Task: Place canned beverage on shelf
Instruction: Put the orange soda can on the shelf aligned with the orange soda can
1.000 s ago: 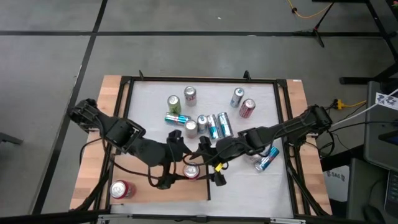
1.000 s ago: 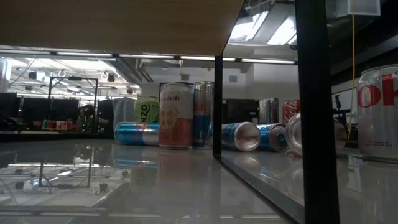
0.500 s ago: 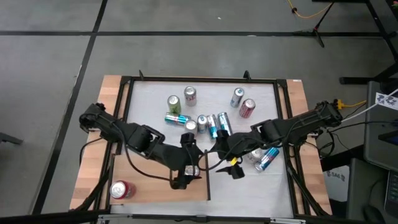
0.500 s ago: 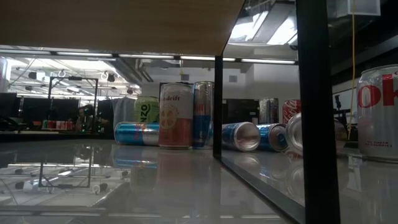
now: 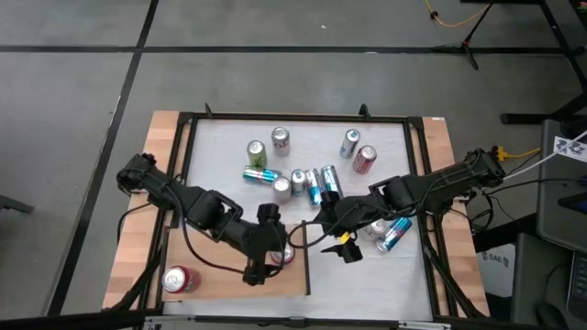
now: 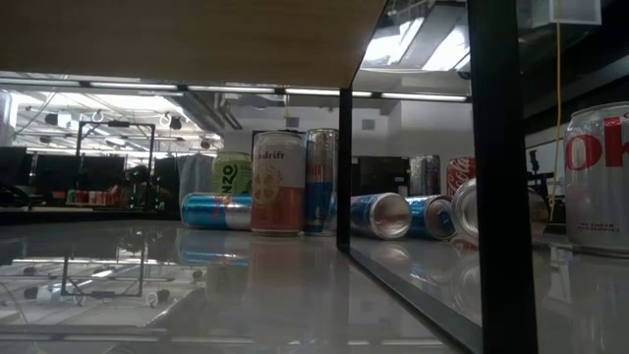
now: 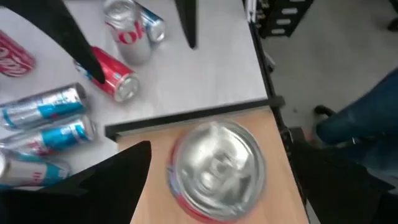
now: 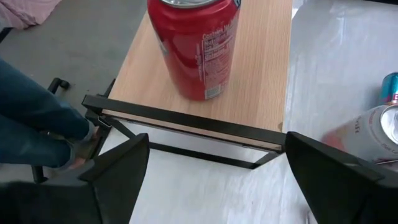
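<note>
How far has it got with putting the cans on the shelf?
Two cans stand on the shelf: a red can near its corner and a second can by its dark edge. The left gripper hangs open around that second can, not gripping; the right gripper waits open and empty nearby. Many cans are on the table, unshelved.

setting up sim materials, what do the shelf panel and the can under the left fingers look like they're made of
The flat light-brown rectangular shelf panel looks like wood or wood-look laminate: matte, with faint grain lines and a thin dark strip along its edge; which of the two is unclear. The silver-topped can with a red lower rim looks like aluminium: a shiny, brushed-looking lid with a pull tab, blurred here.
</note>
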Tool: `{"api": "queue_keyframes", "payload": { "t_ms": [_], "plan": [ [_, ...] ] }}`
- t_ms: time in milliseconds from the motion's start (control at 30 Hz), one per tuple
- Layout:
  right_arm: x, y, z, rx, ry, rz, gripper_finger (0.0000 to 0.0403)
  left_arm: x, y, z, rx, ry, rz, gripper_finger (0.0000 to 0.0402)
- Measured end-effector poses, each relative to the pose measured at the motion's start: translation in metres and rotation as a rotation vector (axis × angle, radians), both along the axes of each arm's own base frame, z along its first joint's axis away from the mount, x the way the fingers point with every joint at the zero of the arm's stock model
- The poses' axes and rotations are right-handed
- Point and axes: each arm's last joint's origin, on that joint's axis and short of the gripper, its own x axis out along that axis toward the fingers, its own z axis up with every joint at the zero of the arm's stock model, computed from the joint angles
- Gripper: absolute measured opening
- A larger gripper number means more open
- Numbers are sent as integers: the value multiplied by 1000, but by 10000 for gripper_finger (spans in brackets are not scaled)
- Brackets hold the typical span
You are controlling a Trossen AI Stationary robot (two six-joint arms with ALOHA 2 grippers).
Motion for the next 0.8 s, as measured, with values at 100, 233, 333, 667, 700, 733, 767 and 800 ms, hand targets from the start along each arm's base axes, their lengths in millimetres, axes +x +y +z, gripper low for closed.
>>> {"api": "queue_keyframes", "payload": {
  "t_ms": [100, 233, 333, 667, 700, 733, 767, 800],
  "plan": [
    [0, 0, 0, 0, 0, 0, 365, -1, -1, 0, 9, -1, 1, 377],
    [0, 0, 0, 0, 0, 0, 365, 0, -2, -2, 22, 1, 6, 377],
    [0, 0, 0, 0, 0, 0, 365, 5, -3, -8, 28, 20, 6, 377],
    [1, 0, 1, 4, -10, 0, 365, 12, -8, -22, 51, 59, 4, 377],
    [1, 0, 1, 4, -10, 0, 365, 12, -8, -22, 54, 57, 7, 377],
    [1, 0, 1, 4, -10, 0, 365, 12, -9, -22, 55, 57, 8, 377],
    [1, 0, 1, 3, -10, 0, 365, 12, -9, -22, 55, 59, 8, 376],
    [1, 0, 1, 4, -10, 0, 365, 12, -10, -23, 55, 59, 8, 373]
  ]
}}
